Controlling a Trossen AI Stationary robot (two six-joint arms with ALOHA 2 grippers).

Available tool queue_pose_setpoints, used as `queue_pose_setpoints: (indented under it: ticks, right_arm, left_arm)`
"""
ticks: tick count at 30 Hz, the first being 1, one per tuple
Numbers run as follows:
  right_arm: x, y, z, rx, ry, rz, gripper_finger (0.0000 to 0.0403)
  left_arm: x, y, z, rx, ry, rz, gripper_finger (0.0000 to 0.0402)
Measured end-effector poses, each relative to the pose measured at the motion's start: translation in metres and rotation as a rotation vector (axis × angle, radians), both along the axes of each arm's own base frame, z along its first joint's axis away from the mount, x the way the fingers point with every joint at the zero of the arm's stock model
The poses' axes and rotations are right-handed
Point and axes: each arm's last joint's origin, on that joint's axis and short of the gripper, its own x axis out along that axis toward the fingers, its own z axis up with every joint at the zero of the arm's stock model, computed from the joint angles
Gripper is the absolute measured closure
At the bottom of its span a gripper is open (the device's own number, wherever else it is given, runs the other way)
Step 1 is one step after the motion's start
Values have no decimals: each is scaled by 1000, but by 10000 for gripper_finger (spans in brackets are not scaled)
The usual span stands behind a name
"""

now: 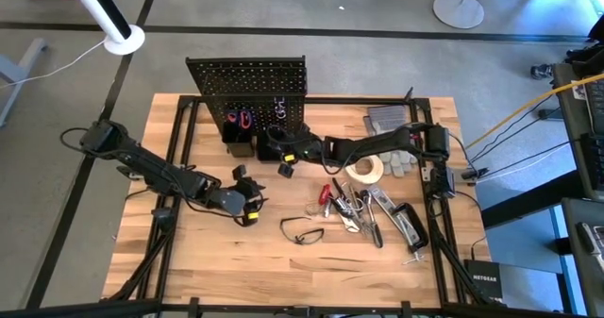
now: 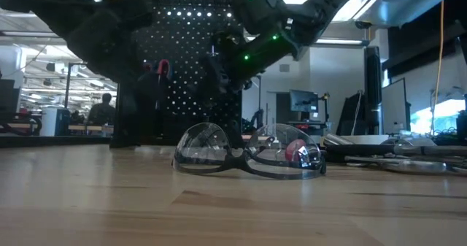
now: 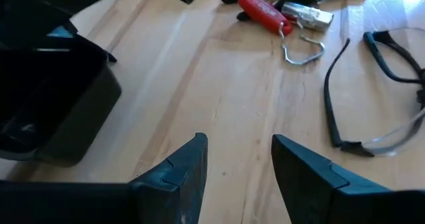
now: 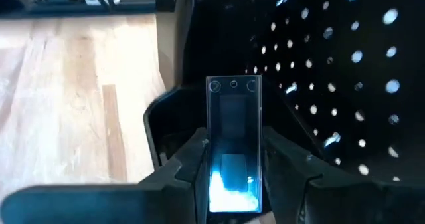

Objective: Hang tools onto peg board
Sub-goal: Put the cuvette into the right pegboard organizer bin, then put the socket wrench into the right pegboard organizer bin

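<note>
The black peg board (image 1: 247, 77) stands upright at the table's far middle, with small black bins along its foot. My right gripper (image 1: 274, 146) reaches in from the right to those bins and is shut on a narrow clear-and-silver bar level (image 4: 234, 114), which sits over an open bin (image 4: 165, 121) in front of the holed panel (image 4: 345, 84). My left gripper (image 1: 253, 205) hovers open over bare wood left of centre (image 3: 239, 144). Safety glasses (image 1: 302, 231) rest on the table near it (image 3: 392, 64). Red-handled pliers (image 3: 262, 12) lie farther off. My right gripper pinches the bar level between its two fingers (image 4: 189, 161), which are on the bar's long sides (image 4: 219, 147). The fingers lie along the bar, whose free end (image 4: 234, 86) sticks out past the fingertips toward the peg board. The bar is lifted clear of the table, above the bin.
A heap of mixed hand tools (image 1: 363, 205) and a white tape roll (image 1: 365, 170) lie right of centre, with grey gloves (image 1: 396, 158) behind. One of the black bins at the peg board's foot sits close to my left gripper. Open wood spreads along the near left side (image 1: 198, 252).
</note>
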Motion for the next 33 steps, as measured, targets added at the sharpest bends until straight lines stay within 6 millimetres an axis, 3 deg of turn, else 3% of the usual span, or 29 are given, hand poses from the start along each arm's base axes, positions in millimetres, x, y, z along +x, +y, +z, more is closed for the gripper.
queue_pose_setpoints:
  ticks: [7,14,18,25,30,33]
  right_arm:
    - [1,-1,-7,12,12,12,280]
    - [2,0,-15,29,38,38,214]
    - [1,1,-9,30,31,49,187]
    - [-20,30,44,37,51,141,182]
    - [-55,69,80,52,181,234,190]
    - [-78,92,88,97,294,265,193]
  left_arm:
    - [0,0,0,3,-3,-4,247]
    - [1,0,1,-2,-6,0,247]
    - [1,0,0,-3,-6,1,247]
    - [1,0,1,-6,-7,3,247]
    - [1,0,1,-4,-10,1,247]
    - [1,0,1,-6,-13,2,247]
